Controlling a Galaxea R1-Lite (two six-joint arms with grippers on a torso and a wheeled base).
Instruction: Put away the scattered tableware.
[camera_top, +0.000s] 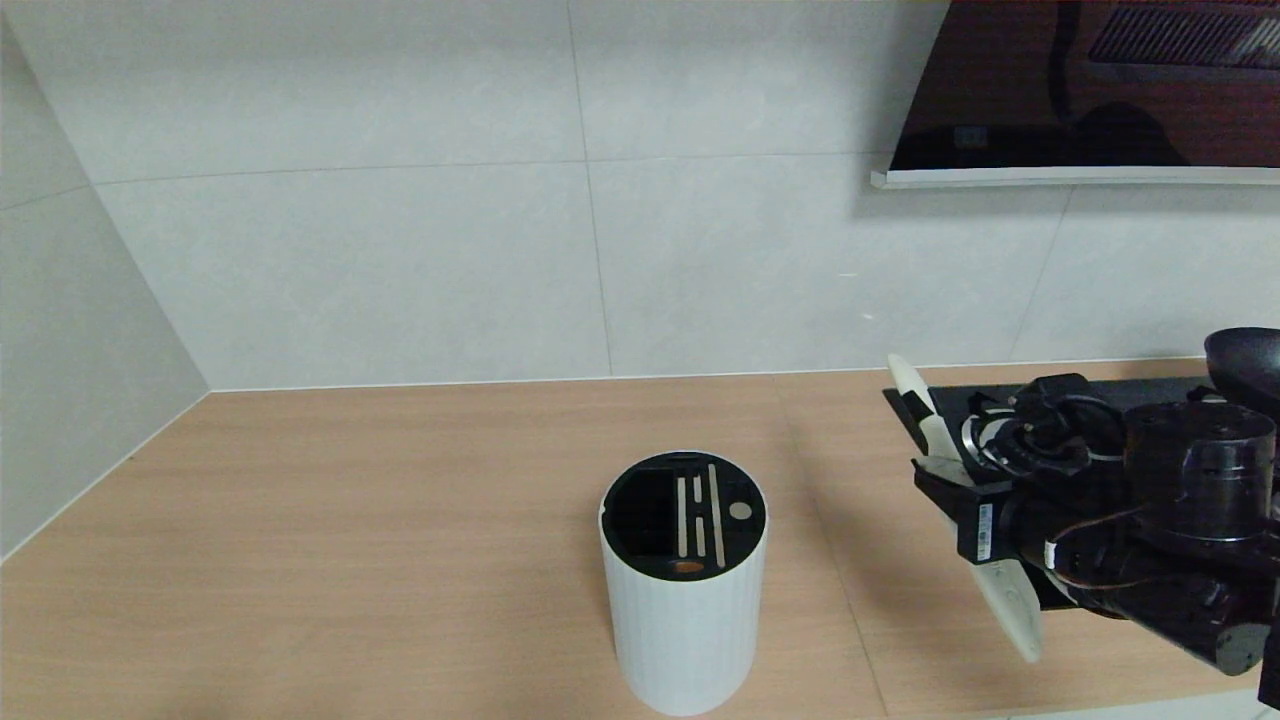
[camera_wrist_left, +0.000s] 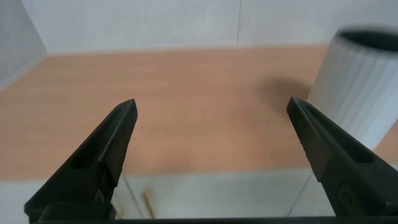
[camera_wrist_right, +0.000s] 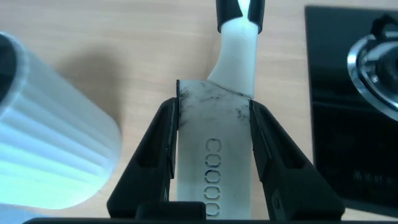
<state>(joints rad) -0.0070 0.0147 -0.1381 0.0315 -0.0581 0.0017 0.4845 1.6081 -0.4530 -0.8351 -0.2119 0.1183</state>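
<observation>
A white ribbed utensil holder (camera_top: 685, 620) with a black slotted top stands on the wooden counter (camera_top: 400, 520); it also shows in the left wrist view (camera_wrist_left: 357, 87) and the right wrist view (camera_wrist_right: 43, 143). To the holder's right, above the counter, my right gripper (camera_top: 942, 482) is shut on a cream knife (camera_top: 1005, 600). Its fingers (camera_wrist_right: 155, 149) clamp the scuffed flat blade (camera_wrist_right: 214, 143), and the handle (camera_wrist_right: 237, 43) points toward the wall. My left gripper (camera_wrist_left: 211, 106) stands open with nothing between its fingers, over the counter's front edge to the holder's left.
A black stove (camera_top: 1150, 395) with a burner ring (camera_wrist_right: 373, 68) lies at the right of the counter, and a dark pan (camera_top: 1245, 365) sits on it. A range hood (camera_top: 1090, 90) hangs above. Tiled walls close the back and left.
</observation>
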